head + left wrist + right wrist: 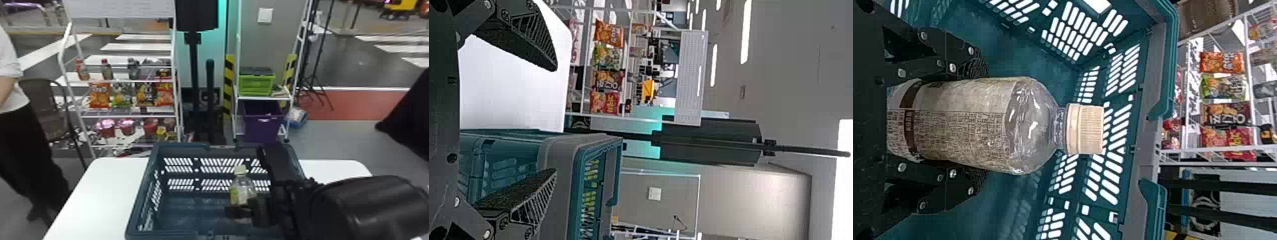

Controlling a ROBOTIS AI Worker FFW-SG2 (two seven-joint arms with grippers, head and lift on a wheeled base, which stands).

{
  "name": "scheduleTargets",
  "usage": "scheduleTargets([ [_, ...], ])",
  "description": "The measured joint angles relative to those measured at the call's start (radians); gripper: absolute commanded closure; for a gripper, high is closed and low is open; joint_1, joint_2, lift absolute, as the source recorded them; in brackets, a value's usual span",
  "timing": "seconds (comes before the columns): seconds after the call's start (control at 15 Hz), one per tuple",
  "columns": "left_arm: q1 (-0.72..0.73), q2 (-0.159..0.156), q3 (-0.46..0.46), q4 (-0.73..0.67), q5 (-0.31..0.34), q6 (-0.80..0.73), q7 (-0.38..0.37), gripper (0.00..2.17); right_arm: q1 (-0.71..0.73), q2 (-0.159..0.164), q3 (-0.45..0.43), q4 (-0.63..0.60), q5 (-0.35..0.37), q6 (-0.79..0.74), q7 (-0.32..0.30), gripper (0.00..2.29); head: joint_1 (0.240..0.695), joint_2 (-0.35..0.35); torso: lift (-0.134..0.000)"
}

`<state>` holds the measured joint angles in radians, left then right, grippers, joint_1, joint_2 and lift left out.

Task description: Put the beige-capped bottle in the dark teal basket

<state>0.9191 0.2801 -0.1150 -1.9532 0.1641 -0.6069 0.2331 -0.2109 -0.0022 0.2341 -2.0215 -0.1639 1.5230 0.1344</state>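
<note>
White table (pixel 95 194), rounded corners, dark teal basket (pixel 180 148) on it

No text legible; bottle label (pixel 960 135) carries dense print (too small, sadly).

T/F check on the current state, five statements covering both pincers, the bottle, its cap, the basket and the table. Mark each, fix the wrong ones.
1. The right pincer grips the beige-capped bottle. True.
2. The cap points down. False: the cap is at the top end of the bottle.
3. The dark teal basket sits on the white table. True.
4. The bottle stands on the table beside the basket. False: it is held over or inside the basket; how low it hangs can't be told.
5. The left pincer has its fingers apart. True.
</note>
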Motion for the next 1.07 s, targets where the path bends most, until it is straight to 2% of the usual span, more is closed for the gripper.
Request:
scheduleTargets([
  [0.13,0.001,0.000,0.000,0.000,0.000,-0.008,0.000,0.17,-0.021,0.002,-0.001,0.025,-0.002,0.037,0.000,2.26,0.499,0.000,0.000],
  [0.27,0.005,0.001,0.000,0.000,0.000,-0.016,0.000,0.17,-0.035,0.002,-0.001,0.049,-0.011,0.043,0.001,2.09,0.499,0.000,0.000],
  [0.33,0.006,0.001,0.000,-0.001,0.000,-0.019,-0.001,0.17,-0.038,0.002,-0.001,0.056,-0.016,0.044,0.000,1.77,0.499,0.000,0.000],
  [0.4,0.008,0.001,0.001,-0.001,0.000,-0.022,-0.001,0.17,-0.039,0.002,-0.001,0.062,-0.023,0.044,-0.004,1.18,0.499,0.000,0.000],
  [0.47,0.011,0.001,0.003,-0.001,0.000,-0.029,-0.002,0.17,-0.039,0.002,-0.002,0.064,-0.036,0.044,-0.012,0.20,0.499,0.000,0.000],
  [0.53,0.013,0.001,0.006,-0.001,0.000,-0.034,-0.002,0.17,-0.039,0.002,-0.004,0.065,-0.052,0.044,-0.022,0.00,0.499,0.000,0.000],
  [0.67,0.018,0.001,0.011,-0.004,0.001,-0.040,-0.003,0.17,-0.037,0.002,-0.006,0.063,-0.073,0.044,-0.050,0.02,0.499,0.000,0.000],
  [1.07,0.027,0.001,0.013,-0.010,0.002,-0.049,-0.009,0.17,-0.007,0.002,-0.017,0.005,-0.080,0.044,-0.052,0.05,0.499,0.000,0.000],
])
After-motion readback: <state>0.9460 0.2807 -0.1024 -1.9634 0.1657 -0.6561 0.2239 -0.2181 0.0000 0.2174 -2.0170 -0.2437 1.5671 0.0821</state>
